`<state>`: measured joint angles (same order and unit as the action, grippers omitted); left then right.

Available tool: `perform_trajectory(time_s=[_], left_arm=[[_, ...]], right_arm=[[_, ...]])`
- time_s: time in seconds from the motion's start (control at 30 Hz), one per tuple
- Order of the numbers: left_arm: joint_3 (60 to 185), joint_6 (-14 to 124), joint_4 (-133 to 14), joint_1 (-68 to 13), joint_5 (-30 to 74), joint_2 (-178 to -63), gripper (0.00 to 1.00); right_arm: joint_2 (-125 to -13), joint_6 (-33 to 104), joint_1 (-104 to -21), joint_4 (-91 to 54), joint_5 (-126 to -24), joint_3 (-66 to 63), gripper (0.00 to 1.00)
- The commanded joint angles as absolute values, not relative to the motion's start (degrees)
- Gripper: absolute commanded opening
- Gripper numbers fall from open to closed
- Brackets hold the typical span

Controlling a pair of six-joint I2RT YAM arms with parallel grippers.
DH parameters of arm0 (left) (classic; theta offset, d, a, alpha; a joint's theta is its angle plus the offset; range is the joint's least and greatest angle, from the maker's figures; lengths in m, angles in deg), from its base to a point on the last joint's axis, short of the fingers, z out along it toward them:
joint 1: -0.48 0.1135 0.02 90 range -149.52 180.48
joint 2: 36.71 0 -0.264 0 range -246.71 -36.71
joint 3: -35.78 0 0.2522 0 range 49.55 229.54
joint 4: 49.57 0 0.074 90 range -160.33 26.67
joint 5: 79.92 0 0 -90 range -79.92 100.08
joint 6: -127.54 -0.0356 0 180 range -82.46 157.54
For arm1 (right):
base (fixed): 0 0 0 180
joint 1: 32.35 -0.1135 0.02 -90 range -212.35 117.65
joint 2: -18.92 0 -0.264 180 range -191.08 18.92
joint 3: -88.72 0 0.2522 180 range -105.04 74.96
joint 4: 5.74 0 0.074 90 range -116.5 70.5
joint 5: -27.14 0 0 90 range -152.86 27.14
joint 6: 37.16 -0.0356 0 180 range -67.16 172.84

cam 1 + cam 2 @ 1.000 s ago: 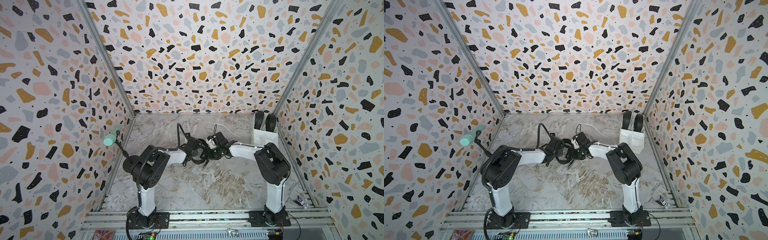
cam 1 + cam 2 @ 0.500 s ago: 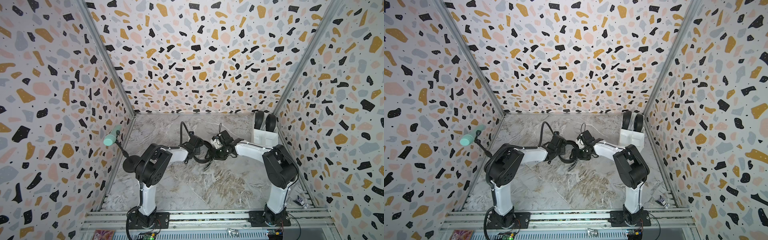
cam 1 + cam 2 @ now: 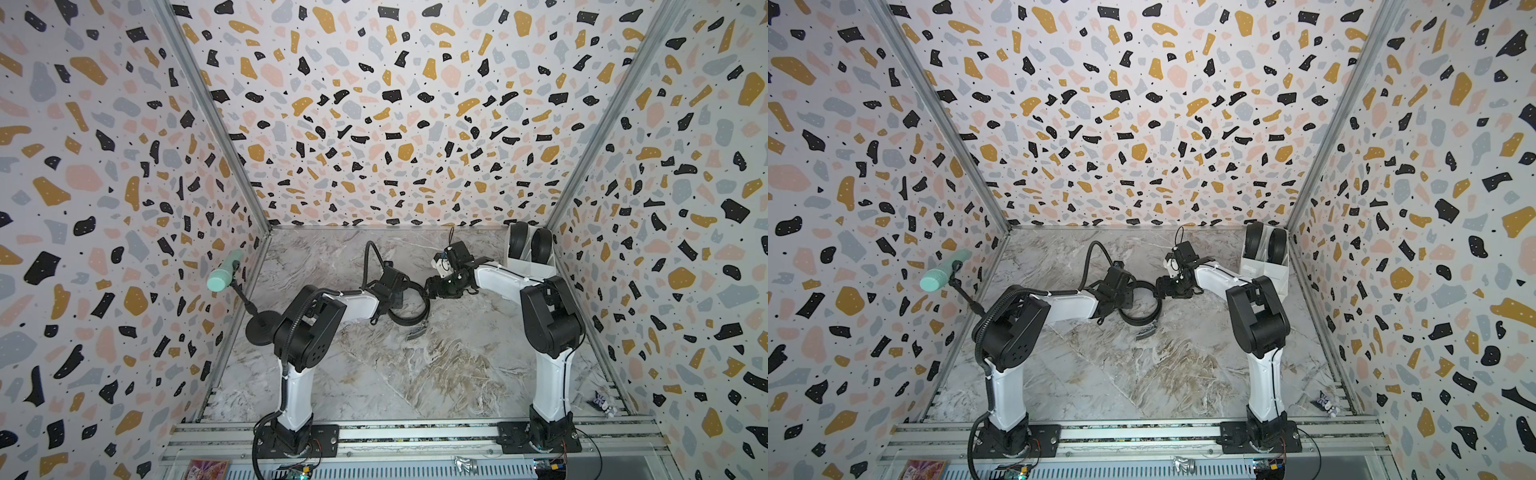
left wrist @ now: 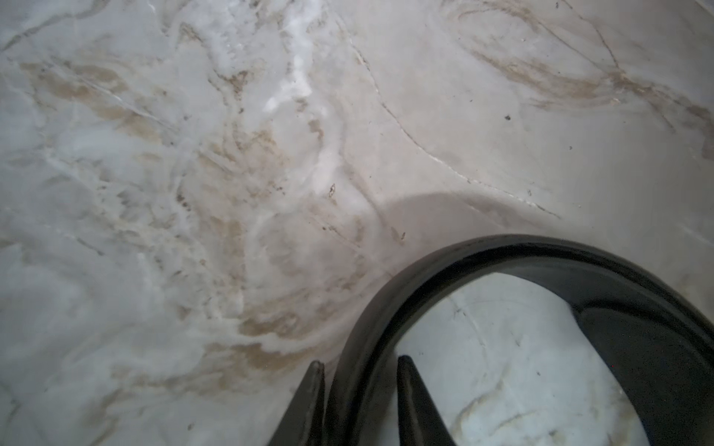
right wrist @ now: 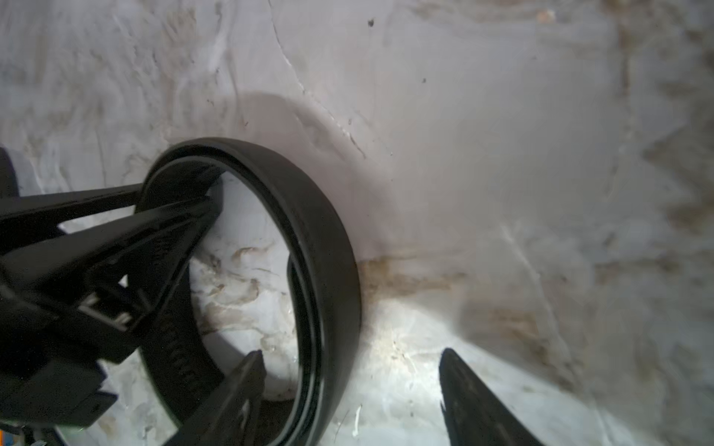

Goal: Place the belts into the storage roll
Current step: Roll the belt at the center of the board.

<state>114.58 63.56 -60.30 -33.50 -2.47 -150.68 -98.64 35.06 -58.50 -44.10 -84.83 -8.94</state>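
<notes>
A black belt (image 3: pixel 409 320) (image 3: pixel 1140 320) stands coiled in a loose ring on the marble floor, its silver buckle end (image 3: pixel 417 333) trailing in front. My left gripper (image 3: pixel 398 302) (image 4: pixel 360 363) straddles the ring's near wall (image 4: pixel 483 251); its jaws are slightly apart and open, with a small gap at one side. My right gripper (image 3: pixel 430 291) (image 5: pixel 351 353) is wide open across the opposite wall (image 5: pixel 328 231), one finger inside the ring. The white storage roll (image 3: pixel 530 266) (image 3: pixel 1264 270) stands at the back right, with two coiled belts (image 3: pixel 519 241) in its cells.
A mint-green cylinder (image 3: pixel 222 278) on a black round-based stand (image 3: pixel 262 328) stands by the left wall. A small crumpled object (image 3: pixel 602 405) lies at the front right. The aluminium rail (image 3: pixel 415 436) holds both arm bases. Patterned walls close in three sides.
The left jaws have parted from a tight pinch on the belt. The right jaws have opened wider and the right wrist has drawn back to the right; the coil has loosened.
</notes>
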Motion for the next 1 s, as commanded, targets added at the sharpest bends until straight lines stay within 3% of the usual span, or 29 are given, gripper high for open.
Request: perform_trajectory(time_s=[0.0, 0.17, 0.37, 0.47, 0.53, 0.63, 0.97], left_arm=[[114.01, 62.85, -66.27, -33.96, -0.73, -153.6, 0.28], [113.74, 63.15, -66.4, -33.89, -0.44, -153.59, 0.29], [110.98, 64.87, -64.97, -33.95, 1.96, -153.04, 0.28], [110.41, 64.96, -64.8, -33.93, 2.04, -152.52, 0.34], [110.58, 64.64, -65.22, -33.92, 1.88, -151.57, 0.41], [111.85, 63.83, -67.06, -33.93, 1.52, -150.07, 0.48], [115.04, 61.37, -70.91, -33.8, -0.88, -149.96, 0.5]], right_arm=[[-100.76, 37.92, -60.44, -48.84, -82.36, -14.21, 0.72], [-104.78, 38.22, -63.16, -53.73, -77.54, -18.46, 0.71], [-104.71, 36.83, -64.73, -52.38, -77.17, -16.04, 0.59], [-105.76, 37.5, -65.59, -53.8, -75.21, -17.05, 0.54], [-106.06, 37.89, -65.7, -54.36, -74.75, -17.41, 0.55], [-104.89, 38.24, -65.6, -54.58, -74.01, -17.22, 0.63], [-101.12, 38.32, -64.63, -54.24, -75.37, -14.75, 0.67]])
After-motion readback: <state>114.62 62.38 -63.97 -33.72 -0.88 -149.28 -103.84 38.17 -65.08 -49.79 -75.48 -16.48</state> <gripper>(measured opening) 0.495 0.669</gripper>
